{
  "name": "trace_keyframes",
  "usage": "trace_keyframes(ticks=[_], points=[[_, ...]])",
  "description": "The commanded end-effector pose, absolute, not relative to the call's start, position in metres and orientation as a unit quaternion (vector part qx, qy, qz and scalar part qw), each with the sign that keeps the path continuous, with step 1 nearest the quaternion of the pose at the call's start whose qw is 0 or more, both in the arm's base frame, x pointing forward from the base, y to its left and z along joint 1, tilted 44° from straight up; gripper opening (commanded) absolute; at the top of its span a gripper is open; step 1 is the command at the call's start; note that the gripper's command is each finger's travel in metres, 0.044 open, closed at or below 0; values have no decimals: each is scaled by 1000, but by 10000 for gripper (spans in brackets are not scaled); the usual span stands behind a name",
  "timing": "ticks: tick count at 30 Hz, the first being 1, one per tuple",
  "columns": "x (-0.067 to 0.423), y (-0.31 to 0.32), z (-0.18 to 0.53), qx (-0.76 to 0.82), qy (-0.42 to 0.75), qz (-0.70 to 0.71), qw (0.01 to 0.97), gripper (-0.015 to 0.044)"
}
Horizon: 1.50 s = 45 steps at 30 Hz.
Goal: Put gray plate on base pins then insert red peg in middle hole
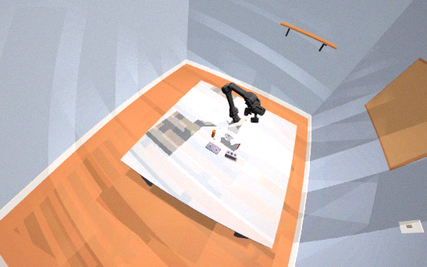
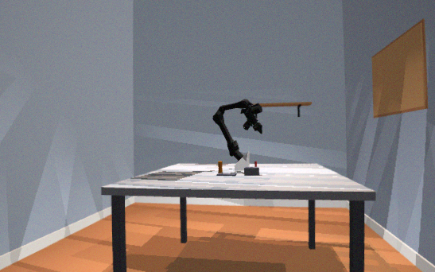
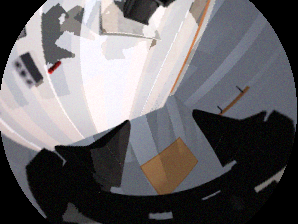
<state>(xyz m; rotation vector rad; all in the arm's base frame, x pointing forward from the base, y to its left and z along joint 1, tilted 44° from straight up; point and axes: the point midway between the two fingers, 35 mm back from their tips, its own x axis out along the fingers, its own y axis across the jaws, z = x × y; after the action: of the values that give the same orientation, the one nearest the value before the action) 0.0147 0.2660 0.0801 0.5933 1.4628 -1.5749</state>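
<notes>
A thin gray plate lies flat on the table. To its right stands a darker gray block, seemingly the base, with three dark spots on top; whether these are pins or holes is too small to tell. The plate and the base are apart. The red peg is on the table just behind the base, outside it. My gripper is open and empty, high above the table behind these pieces.
An orange peg-like piece stands upright behind the plate. A white angular piece stands near the arm's foot. The white table has patchy gray markings. A wall rail is beyond the arm.
</notes>
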Motion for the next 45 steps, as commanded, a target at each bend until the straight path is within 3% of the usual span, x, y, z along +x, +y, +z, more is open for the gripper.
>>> trace_keyframes(ticks=[1, 16, 45], points=[[80, 270, 56, 268, 550, -612, 501, 440], [313, 200, 13, 226, 331, -566, 720, 440], [325, 144, -48, 224, 326, -566, 723, 440]])
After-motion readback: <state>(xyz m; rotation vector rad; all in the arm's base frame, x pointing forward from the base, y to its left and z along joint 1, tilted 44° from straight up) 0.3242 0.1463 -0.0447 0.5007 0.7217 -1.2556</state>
